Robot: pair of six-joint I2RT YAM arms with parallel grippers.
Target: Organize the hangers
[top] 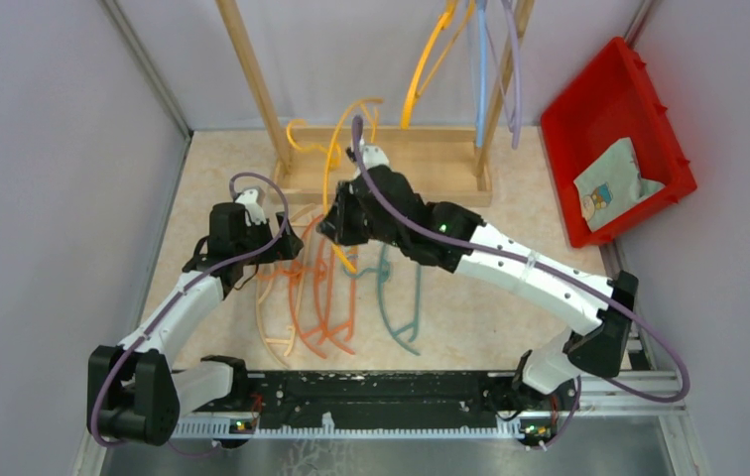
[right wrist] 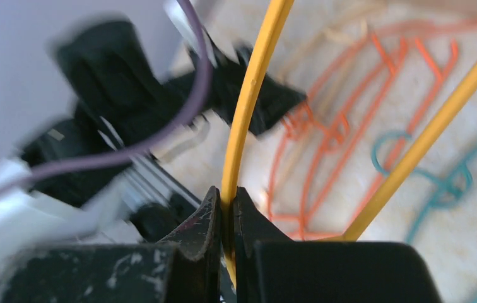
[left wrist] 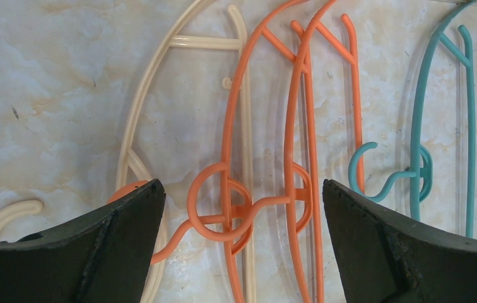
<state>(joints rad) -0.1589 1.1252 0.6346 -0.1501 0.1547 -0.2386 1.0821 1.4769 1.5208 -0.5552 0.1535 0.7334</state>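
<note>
Several hangers lie flat on the table: a beige one [top: 272, 317], two orange ones [top: 323, 297] and a teal one [top: 391, 302]. In the left wrist view they are the beige [left wrist: 136, 107], orange [left wrist: 229, 189] and teal [left wrist: 420, 139] hangers. My left gripper [left wrist: 242, 208] is open just above the orange hooks, empty; it also shows in the top view [top: 287, 246]. My right gripper [right wrist: 226, 205] is shut on a yellow hanger [right wrist: 252, 95], held above the table; in the top view the gripper [top: 336, 223] lifts this yellow hanger [top: 336, 149] near the rack.
A wooden rack [top: 252, 89] stands at the back, with yellow [top: 426, 69], light blue [top: 480, 59] and lavender [top: 513, 69] hangers on it. A red bin [top: 649, 139] holding a packet sits at the right. Grey walls close both sides.
</note>
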